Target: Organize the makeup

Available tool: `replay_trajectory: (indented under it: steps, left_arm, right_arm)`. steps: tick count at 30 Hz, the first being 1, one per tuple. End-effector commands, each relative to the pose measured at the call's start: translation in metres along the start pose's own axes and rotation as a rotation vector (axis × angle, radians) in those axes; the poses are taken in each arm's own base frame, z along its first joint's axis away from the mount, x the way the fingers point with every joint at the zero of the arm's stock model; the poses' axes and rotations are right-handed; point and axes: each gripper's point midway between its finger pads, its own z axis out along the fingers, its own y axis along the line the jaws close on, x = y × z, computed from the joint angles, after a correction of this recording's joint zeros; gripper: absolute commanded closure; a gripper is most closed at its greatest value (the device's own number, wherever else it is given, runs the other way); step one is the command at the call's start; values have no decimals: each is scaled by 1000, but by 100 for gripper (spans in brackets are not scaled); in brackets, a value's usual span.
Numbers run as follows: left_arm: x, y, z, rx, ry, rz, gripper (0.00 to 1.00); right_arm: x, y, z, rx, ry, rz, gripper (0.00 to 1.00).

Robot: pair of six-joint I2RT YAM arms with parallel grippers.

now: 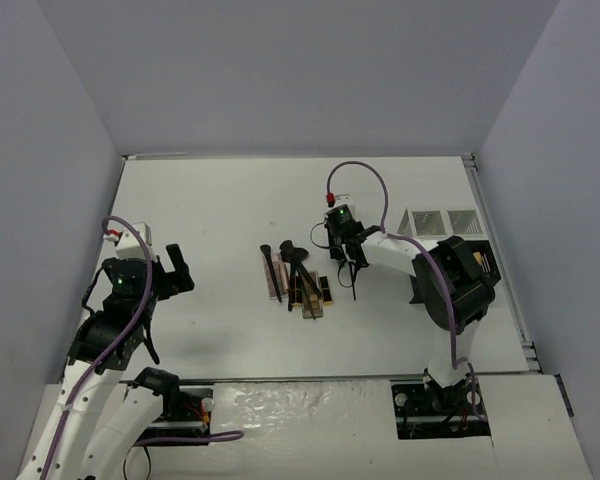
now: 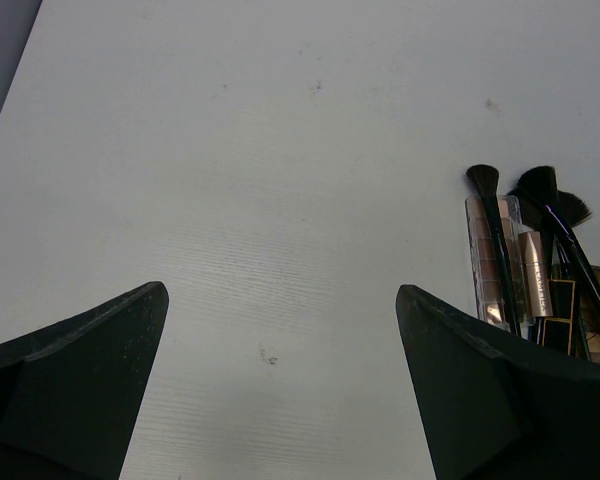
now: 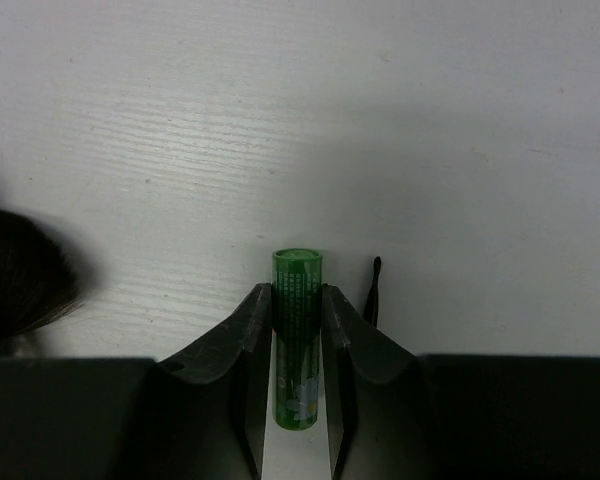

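My right gripper (image 3: 297,300) is shut on a small green tube (image 3: 297,268) with a flower print, low over the white table. A slim black stick (image 3: 373,295) lies just right of it. In the top view this gripper (image 1: 344,252) is right of the makeup pile (image 1: 298,280) of black brushes and brown and pink palettes. The pile also shows in the left wrist view, with palettes (image 2: 495,262) and brushes (image 2: 548,195). My left gripper (image 1: 176,268) is open and empty, well left of the pile. No sponge shows.
The black-and-white organizer rack (image 1: 442,222) stands at the right edge, partly hidden by the right arm. Dark brush bristles (image 3: 20,275) show at the left of the right wrist view. Grey walls close in the table on three sides.
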Motion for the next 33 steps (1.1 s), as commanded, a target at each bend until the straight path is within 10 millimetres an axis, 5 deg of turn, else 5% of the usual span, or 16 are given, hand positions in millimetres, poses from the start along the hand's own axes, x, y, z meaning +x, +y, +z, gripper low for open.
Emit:
replay_trajectory:
  steps: [1, 4, 9, 16, 22, 28, 33]
  left_arm:
    - [-16, -2, 1, -1, -41, -22, 3]
    - [-15, -2, 2, -2, -38, -21, 3]
    - [-16, -3, 1, 2, -41, -22, 3]
    - [-16, -4, 1, 10, -41, -24, 3]
    - [-16, -5, 1, 13, -39, -23, 3]
    - [-16, -4, 0, 10, -42, -24, 3]
    - [-15, -5, 1, 14, -39, -23, 3]
  right_arm:
    - [-60, 9, -30, -45, -167, 33, 100]
    - [-89, -5, -64, -13, -280, 56, 100]
    - [-141, -69, -143, 106, -530, 165, 100]
    - [-149, -174, -186, 332, -692, 314, 100]
    - [-139, -224, -177, 424, -719, 407, 100]
    - [-127, -230, -154, 424, -681, 430, 96]
    - [-114, -228, -137, 419, -637, 413, 74]
